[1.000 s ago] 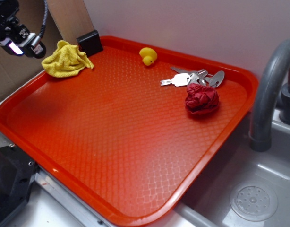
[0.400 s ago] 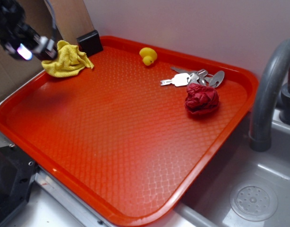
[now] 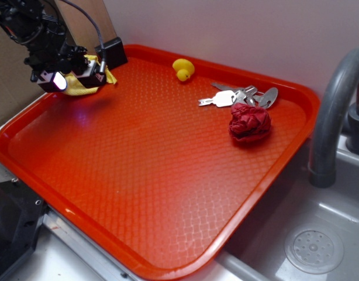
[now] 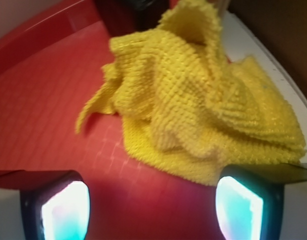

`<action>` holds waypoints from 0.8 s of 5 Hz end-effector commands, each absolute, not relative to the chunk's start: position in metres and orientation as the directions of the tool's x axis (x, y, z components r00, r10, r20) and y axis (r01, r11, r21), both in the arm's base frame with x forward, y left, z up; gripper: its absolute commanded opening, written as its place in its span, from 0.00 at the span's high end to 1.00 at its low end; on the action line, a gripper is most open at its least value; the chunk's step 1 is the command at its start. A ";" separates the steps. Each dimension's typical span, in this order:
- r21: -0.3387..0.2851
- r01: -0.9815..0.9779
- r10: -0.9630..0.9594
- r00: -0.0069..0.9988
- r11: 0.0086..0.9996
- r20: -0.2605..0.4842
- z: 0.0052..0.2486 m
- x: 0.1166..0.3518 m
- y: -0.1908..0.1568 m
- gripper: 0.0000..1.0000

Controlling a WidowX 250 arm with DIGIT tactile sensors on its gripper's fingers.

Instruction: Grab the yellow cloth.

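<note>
A red tray [image 3: 168,175] with a waffled floor fills most of the exterior view. Right of it lies a grey sink [image 3: 337,216] with a round drain [image 3: 314,250], and a curved grey faucet [image 3: 334,105] rises at the tray's right edge. A pale wall [image 3: 238,29] runs along the far side.

The black arm [image 3: 33,29] reaches in from the far left, its gripper [image 3: 74,73] low over the tray's far-left corner. In the wrist view the gripper [image 4: 153,202] has its jaws spread wide, one glowing fingertip [image 4: 66,210] at the left and the other at the right, with bare tray and an edge of the yellow cloth between them. The right fingertip sits at the cloth's near edge; I cannot tell whether it touches.

The cloth [image 4: 203,105] lies crumpled in that far-left corner, mostly hidden behind the gripper in the exterior view [image 3: 86,82], partly lapping onto the tray's rim. A black block [image 3: 112,51] stands just behind it.

Toward the far right, a red fabric ball [image 3: 249,124] rests just near of a bunch of keys [image 3: 238,96]. A small duck [image 3: 183,69] sits by the far rim.
</note>
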State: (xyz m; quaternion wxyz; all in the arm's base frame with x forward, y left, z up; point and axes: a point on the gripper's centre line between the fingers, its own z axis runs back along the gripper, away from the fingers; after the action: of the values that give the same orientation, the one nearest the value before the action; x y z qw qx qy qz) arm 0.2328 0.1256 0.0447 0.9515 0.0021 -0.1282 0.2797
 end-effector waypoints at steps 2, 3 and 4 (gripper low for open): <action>-0.012 -0.432 0.414 0.857 0.902 0.306 0.045 0.253 0.139 0.00; 0.012 -0.419 0.390 0.856 0.908 0.339 0.042 0.263 0.151 0.00; -0.008 -0.425 0.400 0.845 0.905 0.354 0.047 0.272 0.154 0.00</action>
State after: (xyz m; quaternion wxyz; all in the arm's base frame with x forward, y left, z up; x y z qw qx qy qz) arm 0.2647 0.1475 0.0364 0.9627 0.0268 -0.1531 0.2216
